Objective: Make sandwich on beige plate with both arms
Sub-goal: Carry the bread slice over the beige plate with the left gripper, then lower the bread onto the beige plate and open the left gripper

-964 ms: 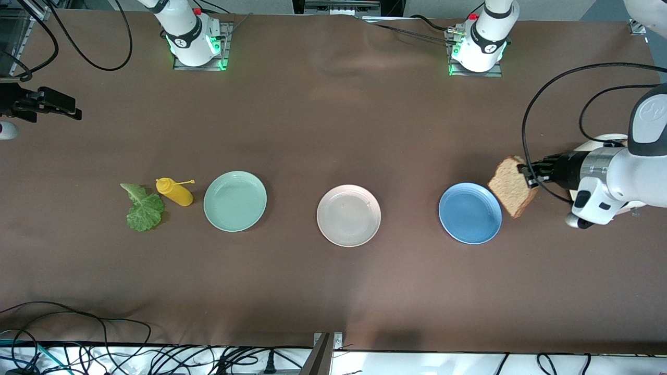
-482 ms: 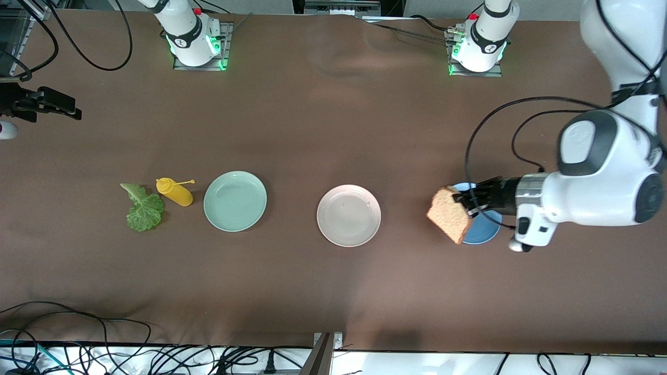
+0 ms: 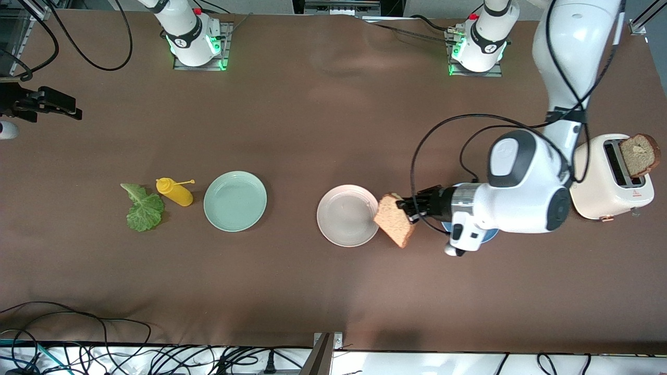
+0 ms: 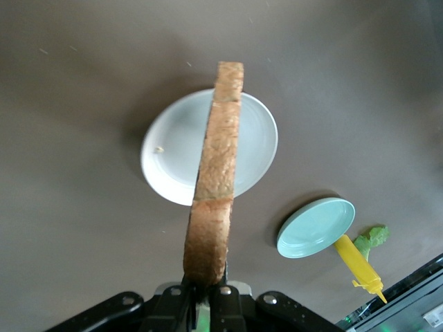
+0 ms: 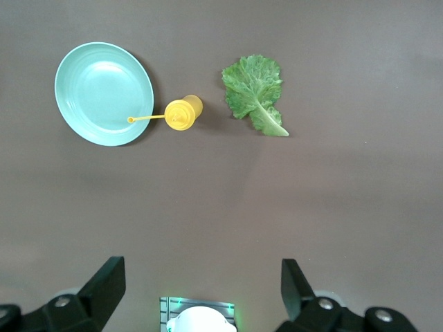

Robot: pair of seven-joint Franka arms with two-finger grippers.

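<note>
We see the left gripper (image 3: 409, 211) with its jaws clamped on one corner of a bread slice (image 3: 394, 220), carrying it in the air over the edge of the beige plate (image 3: 344, 214) that faces the left arm's end of the desk (image 3: 312, 120). In the left wrist view the slice (image 4: 216, 176) stands on edge above that plate (image 4: 173, 152). The left arm covers most of the blue plate (image 3: 487, 237). A second bread slice (image 3: 640, 154) sticks up from the cream toaster (image 3: 609, 179) at the left arm's end. The lettuce leaf (image 3: 143, 208) lies flat at the right arm's end, just beside the yellow squeeze bottle (image 3: 175, 191), which lies between the leaf and the mint-green plate (image 3: 235, 201). The right gripper (image 5: 201, 290) waits with its jaws wide apart and empty, high over the desk near the right arm's base.
</note>
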